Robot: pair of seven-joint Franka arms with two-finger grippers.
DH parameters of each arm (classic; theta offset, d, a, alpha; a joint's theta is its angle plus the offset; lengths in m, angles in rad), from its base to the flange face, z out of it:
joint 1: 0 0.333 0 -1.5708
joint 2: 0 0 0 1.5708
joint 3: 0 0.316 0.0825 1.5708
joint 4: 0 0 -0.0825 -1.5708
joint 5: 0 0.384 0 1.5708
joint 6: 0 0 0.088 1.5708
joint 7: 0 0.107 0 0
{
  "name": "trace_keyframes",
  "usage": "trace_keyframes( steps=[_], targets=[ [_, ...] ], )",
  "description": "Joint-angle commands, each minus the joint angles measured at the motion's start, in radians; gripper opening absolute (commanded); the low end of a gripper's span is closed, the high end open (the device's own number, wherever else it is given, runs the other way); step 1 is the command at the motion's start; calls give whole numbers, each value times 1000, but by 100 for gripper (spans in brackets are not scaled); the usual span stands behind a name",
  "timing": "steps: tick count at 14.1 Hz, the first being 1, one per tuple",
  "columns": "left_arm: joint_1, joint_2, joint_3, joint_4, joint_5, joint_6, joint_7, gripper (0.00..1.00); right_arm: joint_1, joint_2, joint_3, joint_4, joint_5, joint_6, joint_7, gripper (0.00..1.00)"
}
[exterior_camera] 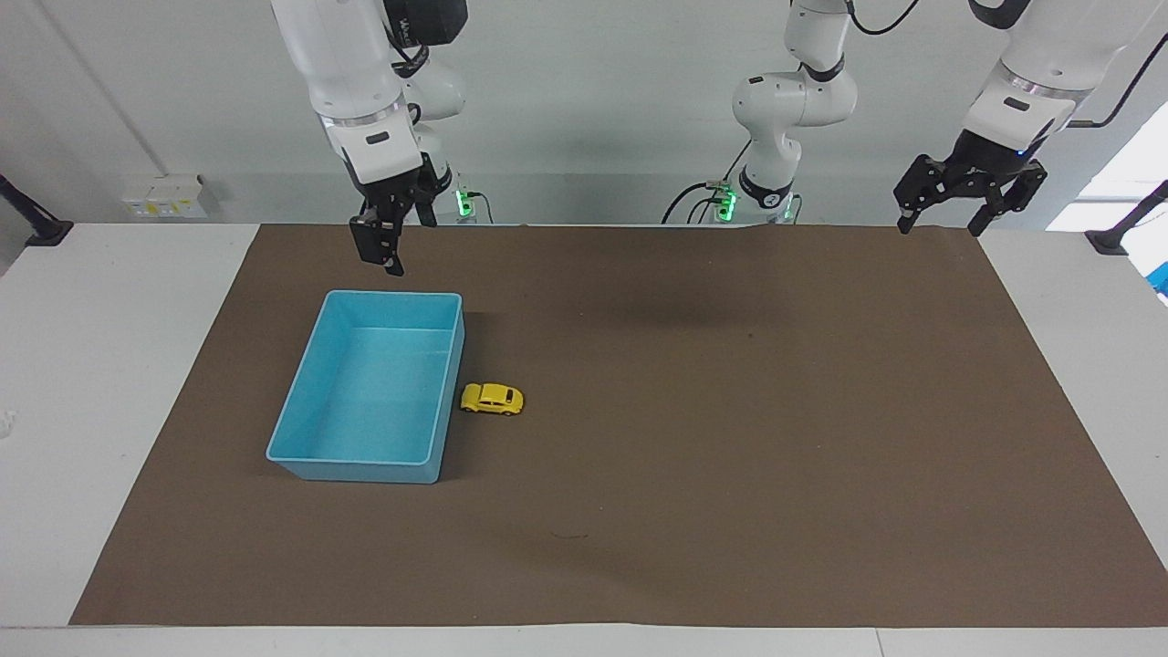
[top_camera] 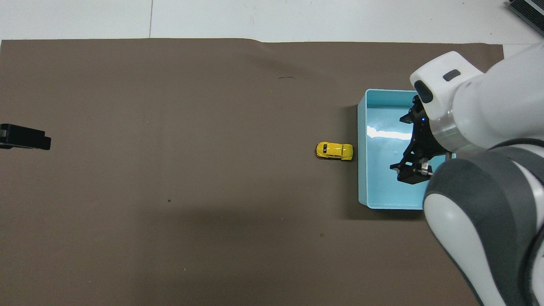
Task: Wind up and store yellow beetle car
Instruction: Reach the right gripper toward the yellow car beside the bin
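Up above the brown mat [exterior_camera: 693, 474], the right gripper [exterior_camera: 387, 245] is held in the air over the blue bin [exterior_camera: 315, 461]. Its fingers are spread wide and nothing is held in them. Over the corner of the mat at the left arm's end, the left gripper [exterior_camera: 940, 224] is kept waiting, wide open and empty too.

The blue bin is set flat on the mat toward the right arm's end. Nothing is seen inside it; only a bright patch of light is seen on its floor.

The yellow beetle car [exterior_camera: 492, 399] is parked on its wheels just beside the bin's long wall, on the side toward the middle of the mat. Its nose or tail is very close to the wall, maybe touching.

The car has not been picked up yet, so reaching for it looks like the step in hand. It should be done slowly, because the car is tiny. The fingers should be brought down across its sides, and the bin's wall should not be bumped.
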Motion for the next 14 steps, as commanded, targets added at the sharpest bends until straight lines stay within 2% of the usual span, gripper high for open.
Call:
trace_keyframes(
  steps=[1,6,12,14],
  targets=[
    [-2,-14,-5,-5,-13,-10,7,100,19,64,13,47,-15,-14,-26,100],
    [13,-17,-1,-6,-13,-24,11,100,57,166,17,60,-60,64,-153,100],
    [10,-17,-2,-6,-11,-24,11,100,57,173,17,15,-72,138,-204,100],
    [11,-17,-2,-6,-11,-24,11,100,56,167,17,-35,-72,187,-210,100]
  ],
)
